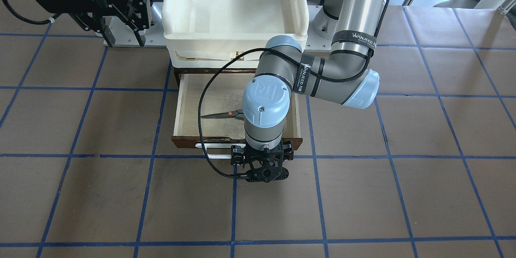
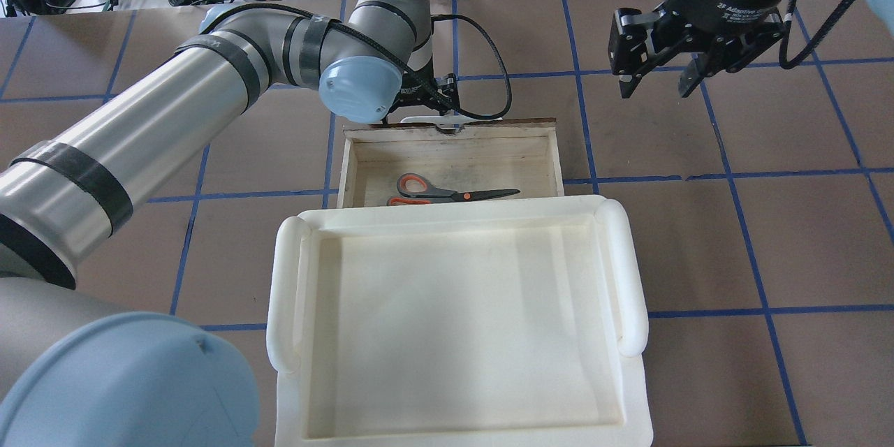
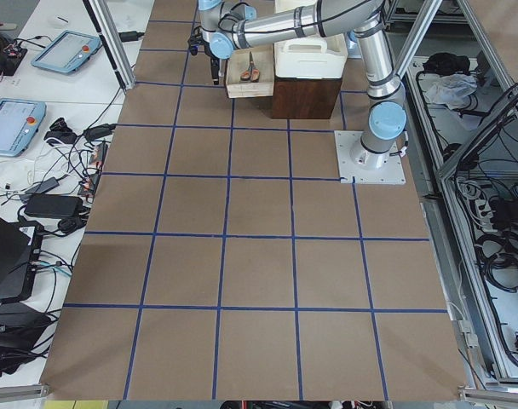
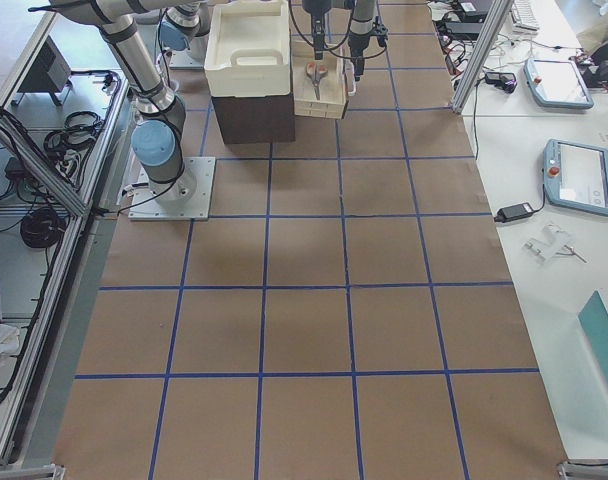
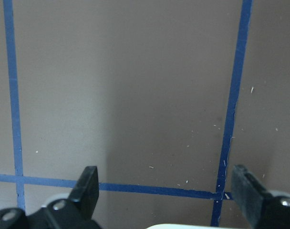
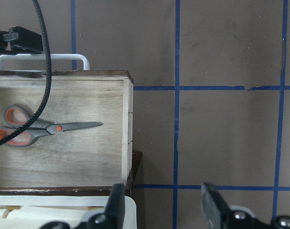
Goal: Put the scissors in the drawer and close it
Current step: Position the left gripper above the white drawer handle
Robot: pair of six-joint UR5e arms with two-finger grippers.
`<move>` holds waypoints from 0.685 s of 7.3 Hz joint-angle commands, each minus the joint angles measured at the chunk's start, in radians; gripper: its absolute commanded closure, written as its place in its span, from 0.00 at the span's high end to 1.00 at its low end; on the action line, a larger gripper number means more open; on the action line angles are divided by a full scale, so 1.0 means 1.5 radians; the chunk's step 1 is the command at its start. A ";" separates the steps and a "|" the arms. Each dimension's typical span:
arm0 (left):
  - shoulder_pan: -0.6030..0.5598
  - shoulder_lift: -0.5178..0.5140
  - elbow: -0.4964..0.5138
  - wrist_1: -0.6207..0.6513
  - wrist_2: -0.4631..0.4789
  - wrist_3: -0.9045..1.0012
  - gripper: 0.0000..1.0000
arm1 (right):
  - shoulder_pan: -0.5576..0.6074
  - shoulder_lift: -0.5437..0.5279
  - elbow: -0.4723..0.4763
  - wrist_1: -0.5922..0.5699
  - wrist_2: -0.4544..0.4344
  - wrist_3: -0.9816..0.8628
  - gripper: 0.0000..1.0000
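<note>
The scissors (image 2: pixel 447 192) lie flat inside the open wooden drawer (image 2: pixel 555 160), blades pointing to the robot's right; they also show in the front view (image 1: pixel 221 115) and the right wrist view (image 6: pixel 45 128). The drawer's white bar handle (image 6: pixel 40 58) faces away from the robot. My left gripper (image 5: pixel 166 186) is open and empty, pointing down just beyond the drawer front, by the handle; its wrist (image 1: pixel 260 165) hides the fingers in the front view. My right gripper (image 2: pixel 655 87) is open and empty, raised to the right of the drawer.
A cream-white plastic tray stack (image 2: pixel 286 293) sits on the dark cabinet over the back of the drawer. The left arm's black cable (image 1: pixel 201 109) loops over the drawer. Brown table with blue grid lines (image 1: pixel 363 193) lies all around.
</note>
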 commanded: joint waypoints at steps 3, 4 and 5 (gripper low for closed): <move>0.001 0.018 0.000 -0.025 -0.009 -0.001 1.00 | 0.000 0.004 0.000 -0.035 0.000 -0.001 0.65; 0.001 0.021 0.000 -0.028 -0.011 -0.001 1.00 | 0.000 0.002 0.000 -0.048 -0.002 0.001 0.65; 0.001 0.022 0.000 -0.034 -0.011 -0.001 1.00 | 0.000 0.002 0.000 -0.048 -0.002 0.007 0.65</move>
